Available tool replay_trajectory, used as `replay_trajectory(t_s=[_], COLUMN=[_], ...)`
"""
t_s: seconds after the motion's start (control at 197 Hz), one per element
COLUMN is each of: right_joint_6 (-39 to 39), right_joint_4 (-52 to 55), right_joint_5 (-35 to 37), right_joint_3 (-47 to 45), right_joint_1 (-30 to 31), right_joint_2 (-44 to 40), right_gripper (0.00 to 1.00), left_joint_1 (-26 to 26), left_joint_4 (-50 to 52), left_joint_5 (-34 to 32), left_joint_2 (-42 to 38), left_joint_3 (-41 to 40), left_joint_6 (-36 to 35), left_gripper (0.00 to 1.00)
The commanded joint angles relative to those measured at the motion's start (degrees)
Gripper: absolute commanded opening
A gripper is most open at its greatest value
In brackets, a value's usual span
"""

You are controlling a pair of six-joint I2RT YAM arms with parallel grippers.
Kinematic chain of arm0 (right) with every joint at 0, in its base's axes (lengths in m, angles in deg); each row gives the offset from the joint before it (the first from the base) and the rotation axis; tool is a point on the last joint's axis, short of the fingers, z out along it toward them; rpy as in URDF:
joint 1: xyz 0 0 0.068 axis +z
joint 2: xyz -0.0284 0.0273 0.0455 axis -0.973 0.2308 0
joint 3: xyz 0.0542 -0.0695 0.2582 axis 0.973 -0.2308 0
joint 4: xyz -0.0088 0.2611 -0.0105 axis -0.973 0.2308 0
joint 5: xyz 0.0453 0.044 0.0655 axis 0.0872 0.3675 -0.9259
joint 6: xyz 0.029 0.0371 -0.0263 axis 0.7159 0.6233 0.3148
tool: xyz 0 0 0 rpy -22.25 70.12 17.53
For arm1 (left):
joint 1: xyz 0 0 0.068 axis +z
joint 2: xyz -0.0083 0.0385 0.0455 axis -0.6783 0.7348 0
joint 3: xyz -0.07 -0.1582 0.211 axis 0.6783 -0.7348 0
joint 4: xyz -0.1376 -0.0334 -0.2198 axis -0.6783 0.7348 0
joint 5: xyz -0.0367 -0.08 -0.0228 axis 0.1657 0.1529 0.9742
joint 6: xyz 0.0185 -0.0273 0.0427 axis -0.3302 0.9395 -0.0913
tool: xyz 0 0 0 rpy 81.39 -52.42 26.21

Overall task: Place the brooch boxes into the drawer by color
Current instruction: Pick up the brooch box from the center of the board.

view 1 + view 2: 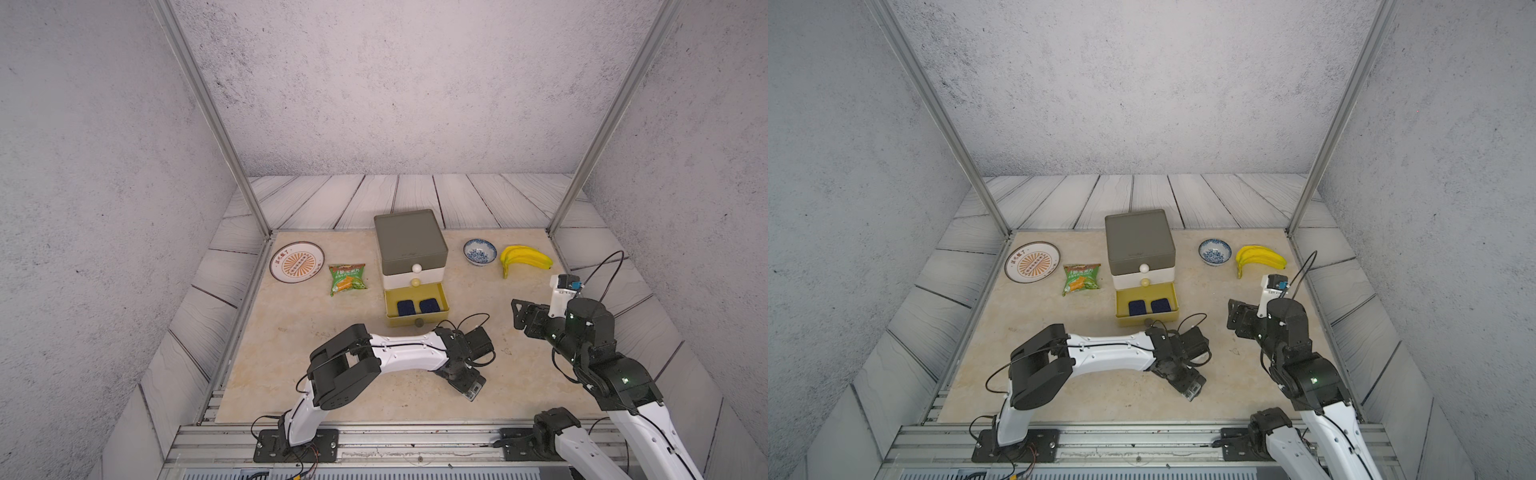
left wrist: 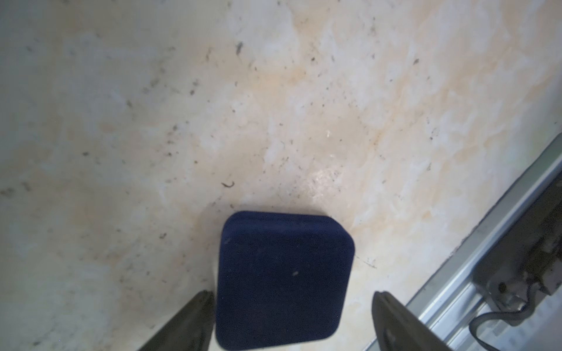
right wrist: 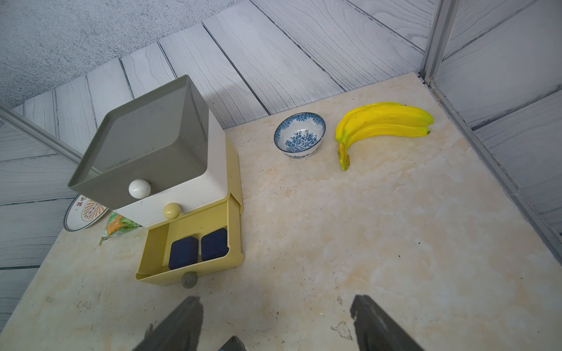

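Navy box (image 2: 282,279) between jaws of left gripper (image 2: 293,294)

Two brooch boxes (image 1: 406,308) lie in the bottom drawer (image 1: 399,321).

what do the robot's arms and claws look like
The left arm and right arm are white shells joined by chunky black housings, with thin black cables looping outside and small green lights on the right one. The left claw and right claw have dark, flat tapering fingers.

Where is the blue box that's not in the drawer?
The blue box lies on the table inside the open left pincer, close to the metal rail, in the left wrist view.
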Motion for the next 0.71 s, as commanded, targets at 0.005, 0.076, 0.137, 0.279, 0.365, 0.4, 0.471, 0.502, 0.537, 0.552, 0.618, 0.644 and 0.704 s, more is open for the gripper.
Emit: replay_trajectory(t_s=[0.005, 0.076, 0.137, 0.279, 0.365, 0.4, 0.471, 0.502, 0.537, 0.552, 0.618, 0.644, 0.704], right_joint_6=[-1.0, -1.1, -1.1, -1.2, -1.3, -1.2, -1.1, -0.9, -0.6, -0.4, 0.5, 0.8, 1.8], right_joint_4=[0.3, 0.4, 0.5, 0.6, 0.8, 0.8, 0.8, 0.6, 0.8, 1.1, 1.7, 1.5, 0.3], right_joint_5=[0.7, 0.7, 0.7, 0.6, 0.5, 0.3, -0.4, -1.0, -1.8, -2.4, -4.2, -4.8, -6.6], right_joint_3=[1.2, 1.2, 1.3, 1.5, 1.6, 1.7, 1.7, 1.7, 1.8, 2.0, 2.5, 2.5, 2.0], right_joint_1=[-0.3, -0.4, -0.6, -0.7, -0.7, -0.6, -0.7, -0.7, -0.9, -1.0, -1.3, -1.4, -1.8], right_joint_2=[0.1, 0.1, 0.2, 0.0, 0.0, 0.0, 0.2, 0.5, 1.2, 1.6, 2.9, 3.2, 3.3], right_gripper=[0.83, 0.83, 0.83, 0.83, 0.83, 0.83, 0.84, 0.84, 0.85, 0.86, 0.86, 0.86, 0.86], left_joint_1=[-0.3, -0.3, -0.3, -0.3, -0.3, -0.3, -0.3, -0.3, -0.2, -0.2, 0.0, 0.1, 0.9], left_joint_4=[2.7, 3.0, 3.2, 3.7, 4.0, 4.1, 3.9, 3.9, 4.0, 4.0, 3.9, 4.0, 4.1], left_joint_5=[-0.3, -0.3, -0.3, -0.4, -0.8, -1.1, -1.9, -2.5, -3.3, -3.9, -5.9, -6.5, -7.5], left_joint_2=[1.5, 1.9, 2.3, 2.7, 2.5, 2.3, 1.4, 0.8, 0.2, -0.2, -2.1, -2.7, -5.1], left_joint_3=[1.9, 2.2, 2.3, 2.6, 2.7, 2.5, 1.8, 1.4, 1.1, 0.9, -0.3, -0.7, -2.0], left_joint_6=[0.3, 0.4, 0.5, 0.5, 0.7, 0.7, 1.0, 1.3, 1.4, 1.5, 1.6, 1.6, 1.3], left_gripper=[0.77, 0.77, 0.72, 0.68, 0.67, 0.66, 0.66, 0.65, 0.64, 0.64, 0.62, 0.61, 0.59])
